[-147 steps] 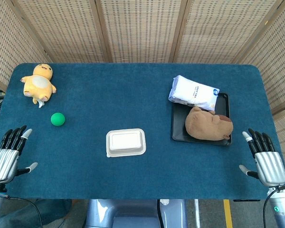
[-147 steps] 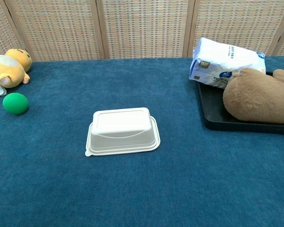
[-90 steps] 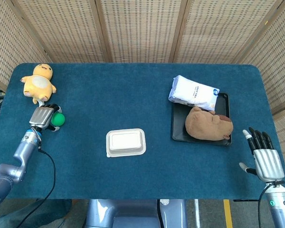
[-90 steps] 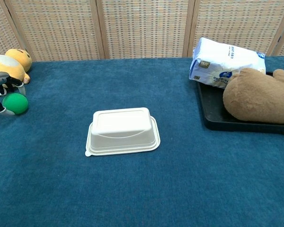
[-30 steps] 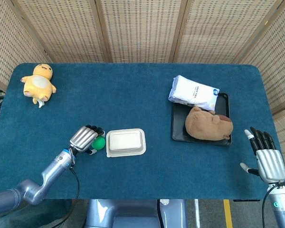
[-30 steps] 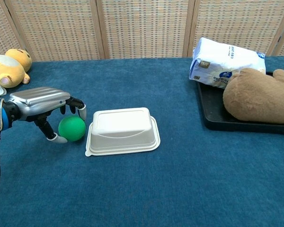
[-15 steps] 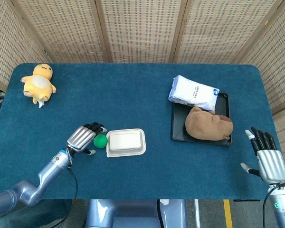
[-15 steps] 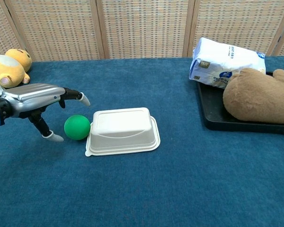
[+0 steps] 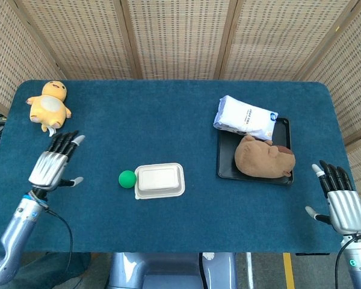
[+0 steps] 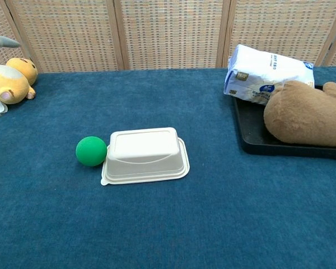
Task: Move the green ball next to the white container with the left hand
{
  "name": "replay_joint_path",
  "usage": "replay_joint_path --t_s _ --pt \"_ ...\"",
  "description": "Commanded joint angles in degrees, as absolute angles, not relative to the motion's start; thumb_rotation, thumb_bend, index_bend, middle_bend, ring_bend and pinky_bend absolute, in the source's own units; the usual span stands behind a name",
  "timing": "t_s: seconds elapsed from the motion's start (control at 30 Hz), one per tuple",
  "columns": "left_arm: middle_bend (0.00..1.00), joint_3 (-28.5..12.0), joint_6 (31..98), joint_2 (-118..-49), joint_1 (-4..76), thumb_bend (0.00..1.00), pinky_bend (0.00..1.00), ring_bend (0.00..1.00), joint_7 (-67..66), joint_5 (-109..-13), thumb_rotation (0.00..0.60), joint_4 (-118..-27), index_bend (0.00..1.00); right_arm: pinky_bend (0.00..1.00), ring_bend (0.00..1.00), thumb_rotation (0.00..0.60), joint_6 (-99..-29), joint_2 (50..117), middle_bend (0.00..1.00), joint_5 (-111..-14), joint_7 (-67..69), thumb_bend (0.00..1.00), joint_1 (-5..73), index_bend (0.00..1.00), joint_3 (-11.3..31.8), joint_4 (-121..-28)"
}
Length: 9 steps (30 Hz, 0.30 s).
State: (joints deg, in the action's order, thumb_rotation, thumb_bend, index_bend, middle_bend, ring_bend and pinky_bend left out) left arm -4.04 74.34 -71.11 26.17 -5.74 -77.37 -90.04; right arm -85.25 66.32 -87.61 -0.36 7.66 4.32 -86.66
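Note:
The green ball [image 9: 127, 178] [image 10: 91, 151] lies on the blue table, touching the left side of the white container [image 9: 159, 180] [image 10: 145, 154]. My left hand [image 9: 51, 164] hovers well to the left of the ball, fingers spread and empty. In the chest view only a fingertip [image 10: 2, 41] and the thumb tip of that hand show at the left edge. Near the table's front right corner my right hand [image 9: 340, 201] is held flat with fingers apart, holding nothing.
A yellow plush toy [image 9: 49, 106] [image 10: 9, 80] lies at the far left. At the right a black tray [image 9: 284, 135] holds a brown plush [image 9: 265, 157] [image 10: 305, 114], with a white bag [image 9: 245, 115] [image 10: 266, 68] partly on it. Wicker screens stand behind the table.
My left hand let go of the ball and drew back to the left, away from the container. The ball stays beside the container. The right hand has not moved.

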Motion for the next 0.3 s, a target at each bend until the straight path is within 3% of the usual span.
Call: replay_joint_path --t_s 0.03,0.13,0.3 --pt "0.00 -2.6 83.2 -68.1 18.6 0.00 0.00 0.00 -9.8 -75.4 0.600 -96.2 0.00 0.00 0.00 0.600 -85.5 66.0 0.00 -87.7 -0.4 0.00 7.5 0.00 4.3 -86.7" --pt "0.00 -0.2 86.6 -67.6 15.0 0.00 0.00 0.00 -10.4 -76.9 0.600 -97.2 0.00 0.00 0.00 0.600 -85.8 65.6 0.00 -87.7 -0.2 0.00 7.3 0.00 4.4 -86.9" --pt "0.00 1.9 85.8 -67.8 12.9 0.00 0.00 0.00 -9.3 -77.6 0.600 -96.1 0.00 0.00 0.00 0.600 -86.3 65.2 0.00 -88.2 0.1 0.00 7.1 0.00 4.3 -87.0"
